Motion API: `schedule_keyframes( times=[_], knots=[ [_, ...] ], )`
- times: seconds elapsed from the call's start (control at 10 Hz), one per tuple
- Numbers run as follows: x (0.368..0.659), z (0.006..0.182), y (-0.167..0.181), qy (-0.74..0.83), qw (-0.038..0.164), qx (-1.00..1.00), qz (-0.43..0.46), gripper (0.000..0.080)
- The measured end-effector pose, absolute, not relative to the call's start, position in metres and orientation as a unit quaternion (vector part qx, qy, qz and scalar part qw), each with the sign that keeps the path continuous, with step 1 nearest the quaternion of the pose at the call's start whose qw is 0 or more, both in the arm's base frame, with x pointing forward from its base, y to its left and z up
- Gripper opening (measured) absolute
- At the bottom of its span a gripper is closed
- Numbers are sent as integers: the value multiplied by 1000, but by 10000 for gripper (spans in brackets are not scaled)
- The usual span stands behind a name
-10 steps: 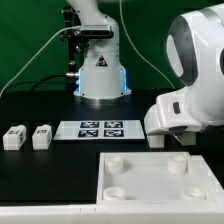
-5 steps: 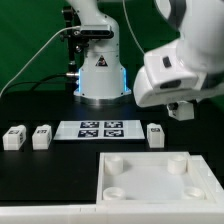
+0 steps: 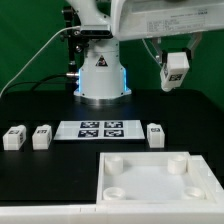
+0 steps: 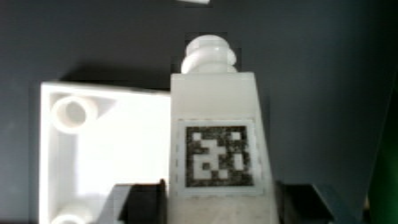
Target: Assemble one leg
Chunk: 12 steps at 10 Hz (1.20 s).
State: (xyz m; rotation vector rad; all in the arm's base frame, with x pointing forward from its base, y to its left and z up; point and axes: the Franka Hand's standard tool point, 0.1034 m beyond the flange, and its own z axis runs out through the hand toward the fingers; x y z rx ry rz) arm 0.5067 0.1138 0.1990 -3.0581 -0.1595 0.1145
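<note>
My gripper (image 3: 176, 66) is raised high at the exterior view's upper right and is shut on a leg (image 3: 177, 70), a small white post with a marker tag. In the wrist view the leg (image 4: 215, 130) stands between my fingers (image 4: 139, 205), its round peg pointing away. Three more legs lie on the table: two (image 3: 14, 137) (image 3: 41, 136) at the exterior view's left and one (image 3: 155, 134) right of the marker board (image 3: 100, 129). The large white panel (image 3: 150, 178) with round corner sockets lies in front; it also shows below the held leg in the wrist view (image 4: 98, 150).
The robot base (image 3: 100, 70) stands behind the marker board. A white ledge (image 3: 40, 213) runs along the table's front edge.
The arm has risen from the table near the exterior view's right and now holds one leg high in the air. One leg stays on the table right of the marker board.
</note>
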Motion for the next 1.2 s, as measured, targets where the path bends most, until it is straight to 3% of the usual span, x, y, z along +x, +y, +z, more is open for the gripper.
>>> schedule_keyframes(
  times=[0.3, 0.5, 0.6, 0.9, 1.2],
  knots=[
    [510, 194, 112, -51, 40, -990, -121, 291],
    [513, 191, 109, -50, 41, -983, -171, 291],
    [524, 183, 103, -58, 34, -984, -167, 291],
    [606, 196, 86, -67, 44, -978, -193, 291],
    [622, 196, 82, -68, 49, -976, -200, 291]
  ],
)
